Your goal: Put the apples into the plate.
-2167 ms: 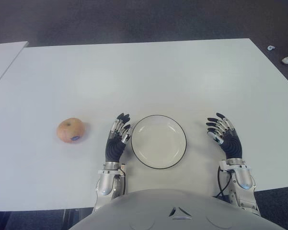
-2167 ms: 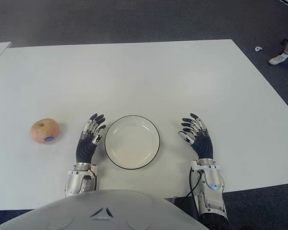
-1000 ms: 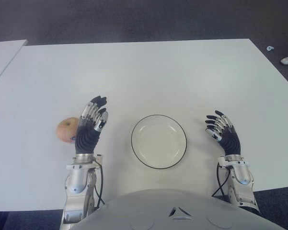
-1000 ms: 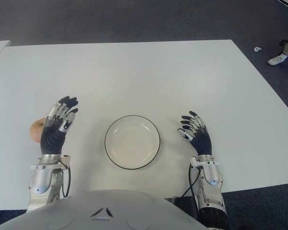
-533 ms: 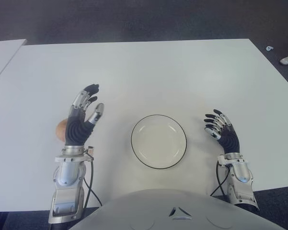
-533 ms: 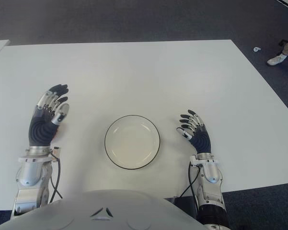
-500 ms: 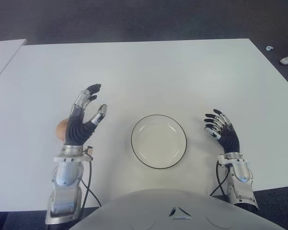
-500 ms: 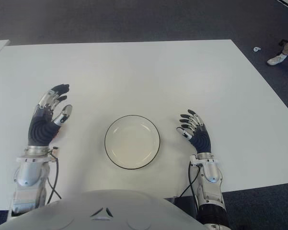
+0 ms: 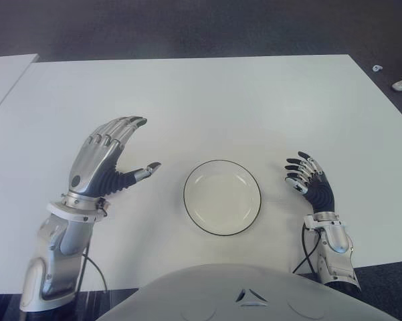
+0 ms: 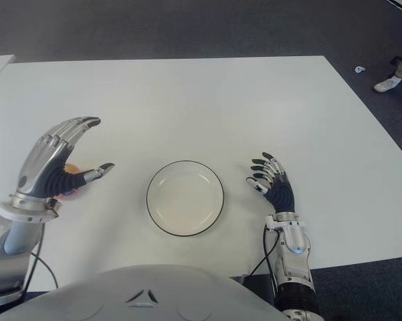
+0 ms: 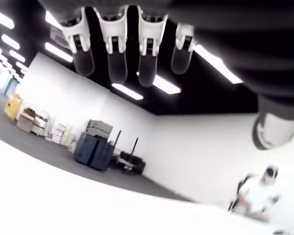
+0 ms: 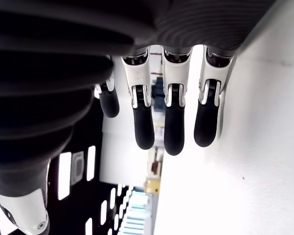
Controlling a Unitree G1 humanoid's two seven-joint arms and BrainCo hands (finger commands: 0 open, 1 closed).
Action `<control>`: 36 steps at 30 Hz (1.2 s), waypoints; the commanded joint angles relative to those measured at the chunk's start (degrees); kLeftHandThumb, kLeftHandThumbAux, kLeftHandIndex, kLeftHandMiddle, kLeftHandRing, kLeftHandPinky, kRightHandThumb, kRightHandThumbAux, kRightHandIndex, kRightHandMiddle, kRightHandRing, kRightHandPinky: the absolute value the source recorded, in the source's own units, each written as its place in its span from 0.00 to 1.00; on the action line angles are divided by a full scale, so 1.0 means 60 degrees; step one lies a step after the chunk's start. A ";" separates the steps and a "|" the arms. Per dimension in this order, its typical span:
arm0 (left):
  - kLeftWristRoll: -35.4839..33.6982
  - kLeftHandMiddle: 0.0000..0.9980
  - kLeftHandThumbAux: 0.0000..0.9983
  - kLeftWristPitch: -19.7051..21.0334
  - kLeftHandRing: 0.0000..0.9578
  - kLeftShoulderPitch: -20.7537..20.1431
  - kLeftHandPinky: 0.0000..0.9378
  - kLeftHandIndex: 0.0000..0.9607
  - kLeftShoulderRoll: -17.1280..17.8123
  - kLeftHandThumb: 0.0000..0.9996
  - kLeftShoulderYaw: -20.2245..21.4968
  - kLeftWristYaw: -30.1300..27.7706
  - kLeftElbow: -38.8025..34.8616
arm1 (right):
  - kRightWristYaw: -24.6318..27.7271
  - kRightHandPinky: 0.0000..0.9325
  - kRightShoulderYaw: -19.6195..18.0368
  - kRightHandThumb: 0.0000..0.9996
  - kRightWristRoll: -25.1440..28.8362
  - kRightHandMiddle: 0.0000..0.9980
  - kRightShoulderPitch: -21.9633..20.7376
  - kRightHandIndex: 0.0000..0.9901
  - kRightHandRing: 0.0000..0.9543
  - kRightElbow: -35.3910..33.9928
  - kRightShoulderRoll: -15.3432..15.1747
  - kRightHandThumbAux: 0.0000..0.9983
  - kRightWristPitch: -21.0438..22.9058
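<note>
While spread, left hand (image 10: 57, 162) over apple (image 10: 70, 170), plate (image 10: 184, 198) beside

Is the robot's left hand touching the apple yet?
Cannot tell. In the right eye view the left hand covers nearly all the apple, hiding any gap.

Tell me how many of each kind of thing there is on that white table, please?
Apples: 1, the apple, mostly hidden under the raised, open left hand.
Plates: 1, the plate, with nothing in it.
Robot hands: 2, counting the right hand beside the plate.
Total: 4.
</note>
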 commanded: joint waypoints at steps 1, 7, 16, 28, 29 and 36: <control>0.1251 0.16 0.37 0.0146 0.14 -0.0151 0.15 0.15 0.0661 0.30 0.0274 -0.0365 -0.0291 | 0.0026 0.40 0.0164 0.39 0.0026 0.31 0.0445 0.14 0.34 0.1353 0.0462 0.69 0.0591; 0.1954 0.16 0.32 0.0091 0.13 -0.0310 0.15 0.17 0.1431 0.28 0.0500 -0.0534 -0.0169 | 0.0047 0.39 0.0141 0.38 0.0039 0.31 0.0399 0.14 0.34 0.1425 0.0426 0.69 0.0674; 0.2298 0.15 0.30 -0.0481 0.11 -0.0264 0.11 0.17 0.2783 0.28 0.0765 -0.0724 0.0225 | 0.0045 0.39 0.0135 0.38 0.0041 0.31 0.0441 0.16 0.34 0.1375 0.0378 0.70 0.0713; 0.1556 0.14 0.28 -0.1070 0.11 -0.0046 0.13 0.15 0.3833 0.30 0.1575 -0.0693 0.1362 | 0.0070 0.39 0.0134 0.37 0.0014 0.30 0.0515 0.15 0.33 0.1277 0.0270 0.70 0.0810; 0.1477 0.14 0.28 -0.1093 0.11 -0.0060 0.14 0.15 0.3874 0.30 0.1584 -0.0657 0.1545 | 0.0077 0.39 0.0133 0.37 0.0019 0.30 0.0523 0.15 0.33 0.1260 0.0260 0.70 0.0828; 0.1365 0.14 0.28 -0.1440 0.12 0.0037 0.16 0.13 0.3993 0.32 0.1513 0.0099 0.2851 | 0.0141 0.37 0.0062 0.37 0.0083 0.29 0.0532 0.15 0.32 0.1268 0.0171 0.67 0.0885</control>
